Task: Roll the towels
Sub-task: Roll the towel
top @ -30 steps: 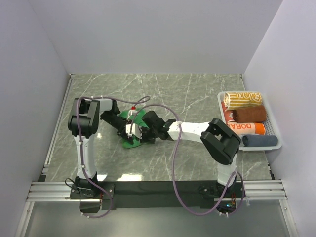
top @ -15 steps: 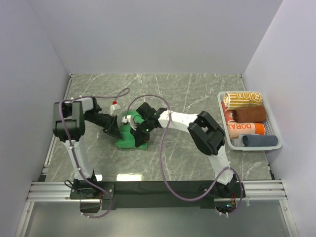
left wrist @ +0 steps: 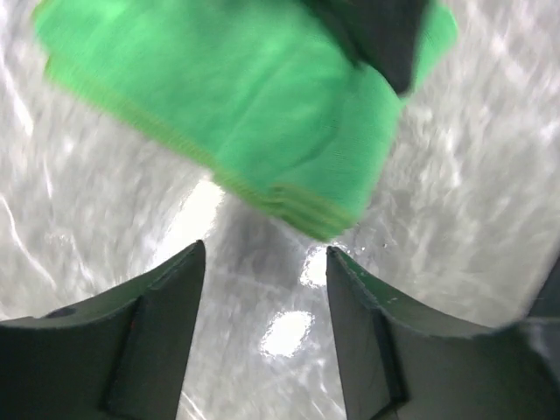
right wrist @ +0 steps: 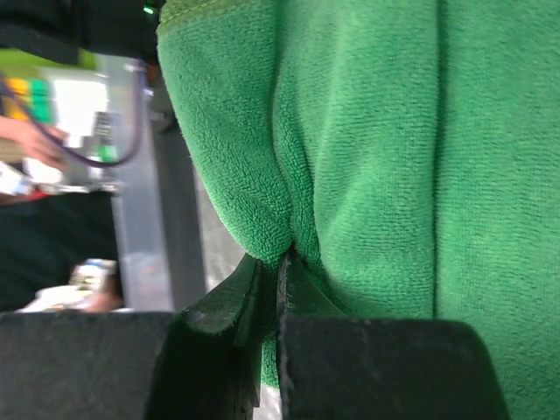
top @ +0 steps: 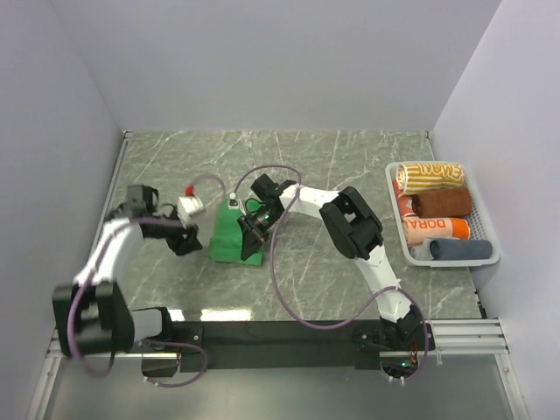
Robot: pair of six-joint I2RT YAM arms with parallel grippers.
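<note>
The bright green towel lies folded in several layers on the marble table, left of centre. My right gripper rests on the towel's right side. In the right wrist view its jaws are shut on a pinched fold of the green towel. My left gripper is open and empty just left of the towel, not touching it. In the left wrist view the towel lies beyond the open fingers, its stacked edges showing, with the black right gripper on its far end.
A white basket at the right edge holds rolled towels: yellow-striped, brown, orange-lettered and blue-grey. White walls enclose the table on three sides. A metal rail runs along the near edge.
My left arm has swung out to the left and its gripper has drawn back off the towel. My right gripper has stayed in place on the towel, which now lies narrower and more squarely folded.
</note>
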